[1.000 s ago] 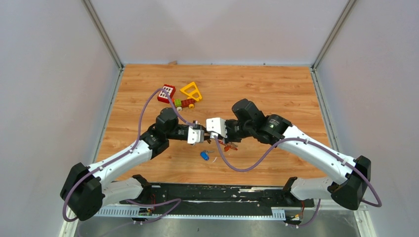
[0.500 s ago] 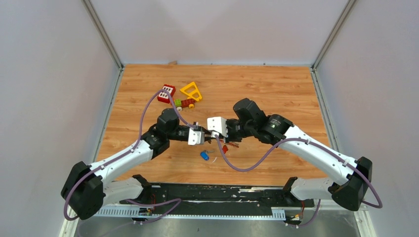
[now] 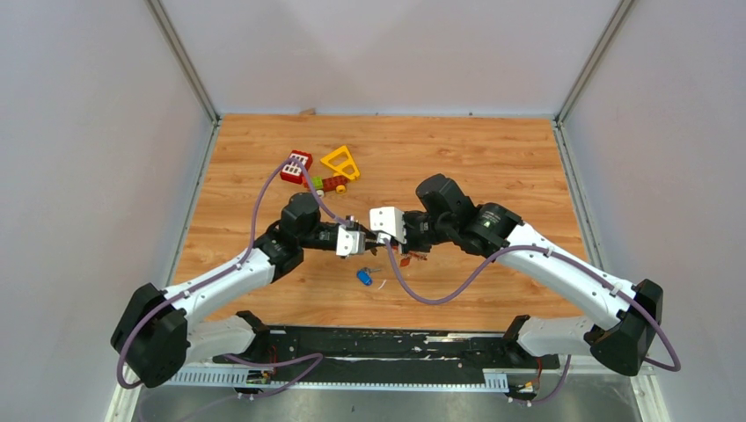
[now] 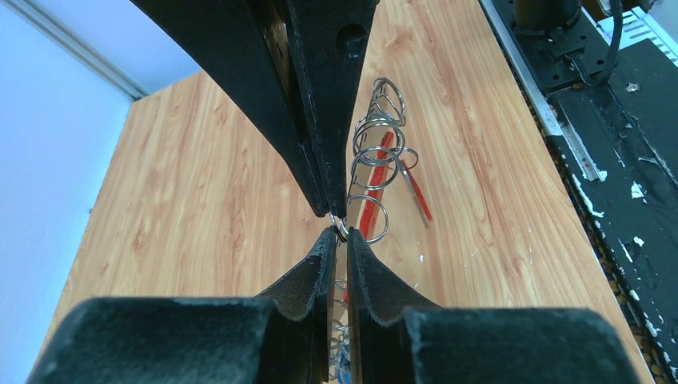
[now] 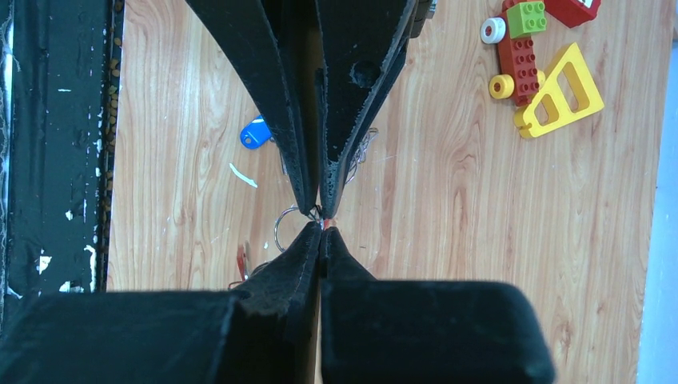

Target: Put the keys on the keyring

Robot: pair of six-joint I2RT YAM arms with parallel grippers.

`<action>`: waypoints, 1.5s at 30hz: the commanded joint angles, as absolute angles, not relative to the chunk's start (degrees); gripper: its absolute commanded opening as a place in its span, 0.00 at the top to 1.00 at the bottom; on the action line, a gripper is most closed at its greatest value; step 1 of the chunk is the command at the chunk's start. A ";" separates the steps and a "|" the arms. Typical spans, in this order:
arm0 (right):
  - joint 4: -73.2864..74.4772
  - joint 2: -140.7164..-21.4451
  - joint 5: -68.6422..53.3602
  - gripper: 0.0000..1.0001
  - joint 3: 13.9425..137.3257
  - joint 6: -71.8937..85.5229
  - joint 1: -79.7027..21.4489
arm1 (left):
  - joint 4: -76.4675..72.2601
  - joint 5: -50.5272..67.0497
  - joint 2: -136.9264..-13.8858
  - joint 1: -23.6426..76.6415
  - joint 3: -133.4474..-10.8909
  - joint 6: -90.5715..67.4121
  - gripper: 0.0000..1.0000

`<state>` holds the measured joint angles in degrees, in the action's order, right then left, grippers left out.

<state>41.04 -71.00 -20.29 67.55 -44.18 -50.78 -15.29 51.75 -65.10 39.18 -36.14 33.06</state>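
We see the left claw (image 4: 339, 238) and the right claw (image 5: 321, 230) meeting tip to tip above the counter (image 4: 200, 184). The right claw is pressed fully together. The left is narrowed to a slit. Both appear to nip one small silver ring of the keyring (image 4: 368, 214), whose ring chain and red clip trail from the tips toward the arm bases. A blue-headed key (image 5: 256, 134) lies just beside the left claw, on its base side. Toy blocks (image 5: 520, 56) sit well apart on its far side.
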 commanded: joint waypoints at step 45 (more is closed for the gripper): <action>26.19 -60.88 -44.02 0.79 53.31 -37.33 -42.19 | -58.93 53.46 -66.42 39.02 -22.83 10.24 1.00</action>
